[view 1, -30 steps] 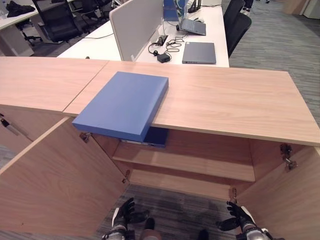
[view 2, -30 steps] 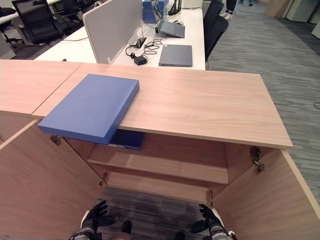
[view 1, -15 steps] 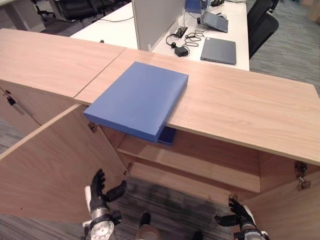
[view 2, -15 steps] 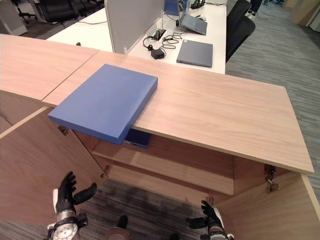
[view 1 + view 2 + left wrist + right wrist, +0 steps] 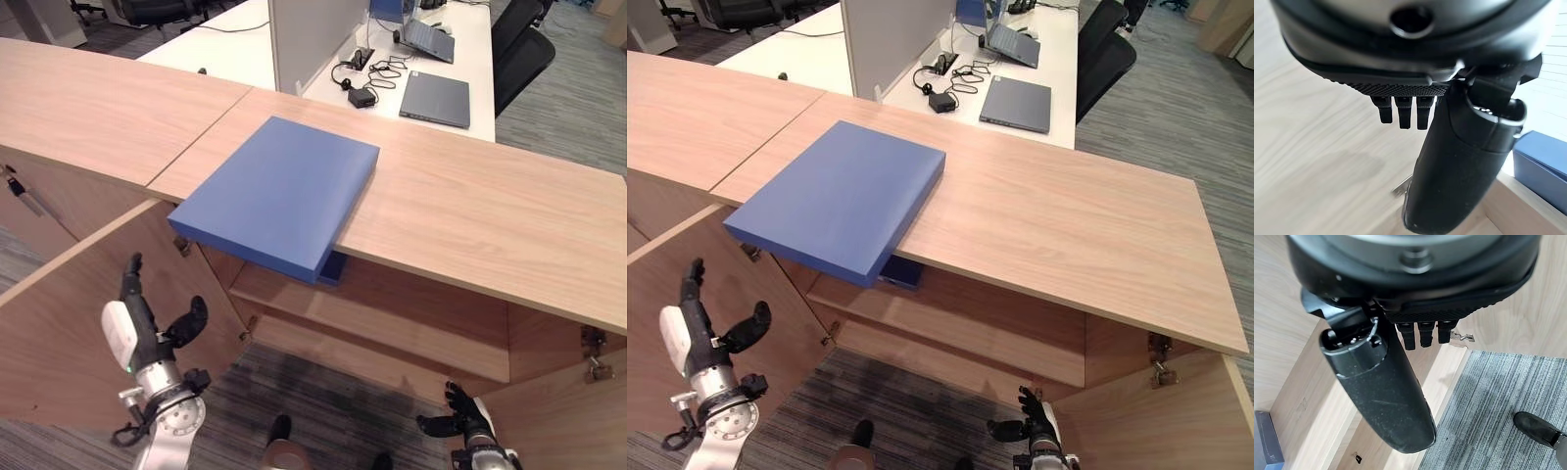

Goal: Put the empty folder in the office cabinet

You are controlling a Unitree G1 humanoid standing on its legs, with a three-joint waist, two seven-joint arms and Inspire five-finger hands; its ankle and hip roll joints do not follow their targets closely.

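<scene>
From my console, the blue folder [image 5: 277,192] overhung the cabinet top [image 5: 470,211], hiding most of a darker blue item [image 5: 331,268] on the shelf beneath. The right-hand door [image 5: 1161,426] ran off the frame's edge. My right hand [image 5: 1031,428] sat low and too small to read.

An office; white desks [image 5: 294,69] with laptops [image 5: 435,98], swivel chairs [image 5: 519,49], grey carpet [image 5: 568,108].

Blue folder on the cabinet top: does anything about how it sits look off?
Yes. The blue folder lies askew on the cabinet top, its whole front end hanging past the front edge above the open cabinet. Neither hand is touching it.
</scene>
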